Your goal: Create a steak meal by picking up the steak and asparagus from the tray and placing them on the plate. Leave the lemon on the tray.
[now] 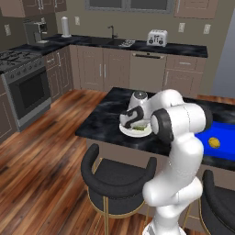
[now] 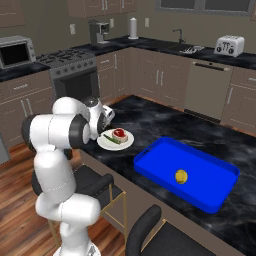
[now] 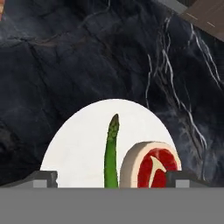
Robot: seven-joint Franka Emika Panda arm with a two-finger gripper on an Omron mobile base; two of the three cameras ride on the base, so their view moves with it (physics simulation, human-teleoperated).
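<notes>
On plate [image 3: 78, 144]: asparagus [image 3: 111, 153] tip fwd.

Arm hides plate [image 1: 126, 131] centre; asparagus [image 3: 111, 154] & steak [image 3: 151, 164] cut off at bottom.

A round white plate [image 3: 78, 144] rests on a dark marbled countertop [image 3: 87, 57]. On the plate, a green asparagus [image 3: 111, 153] stalk lies just beside a red steak [image 3: 151, 165] with a pale rim. 2 grey fingertips [image 3: 43, 179] stand wide apart at the bottom, holding nothing.
</notes>
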